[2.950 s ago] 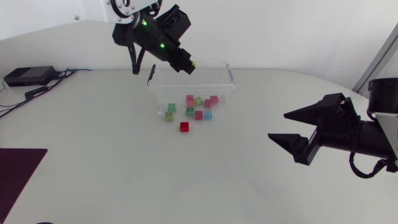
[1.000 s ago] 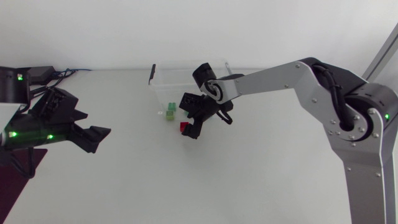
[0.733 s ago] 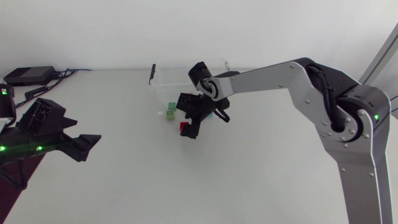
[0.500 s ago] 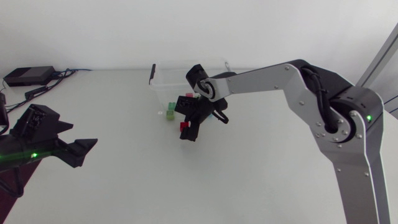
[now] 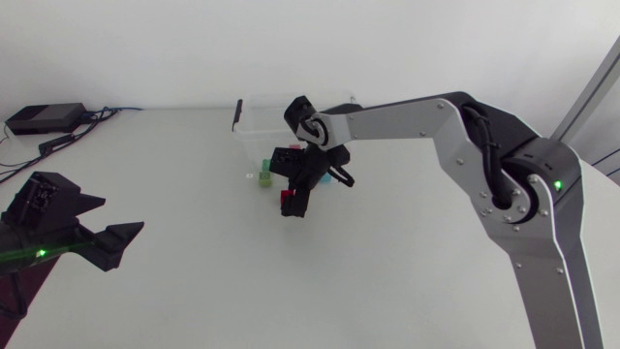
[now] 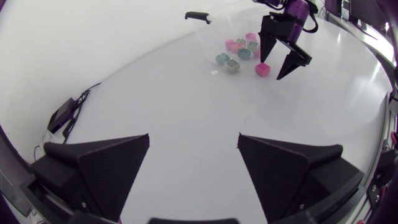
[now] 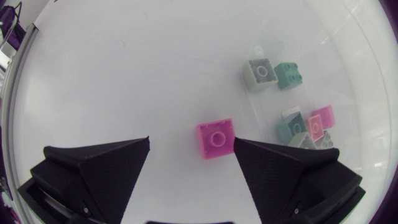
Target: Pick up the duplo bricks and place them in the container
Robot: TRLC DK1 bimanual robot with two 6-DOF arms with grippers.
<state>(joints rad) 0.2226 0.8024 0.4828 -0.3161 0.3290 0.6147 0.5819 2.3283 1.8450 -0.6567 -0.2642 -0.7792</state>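
The small red brick point(image 7: 216, 138), lying studs-down on the tabletop point(image 7: 124, 74) just on the near side of the clear container point(image 5: 260, 134), looks light, rigid and slick, so the right claw point(image 7: 191, 143), spread wide above it, should pinch two flat opposite walls.

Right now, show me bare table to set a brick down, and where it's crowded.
Bare: the wide stretch of table between the left gripper and the red brick, and the near side in front of the right arm. Crowded: around the clear container, where the open right gripper straddles that brick beside the other bricks.
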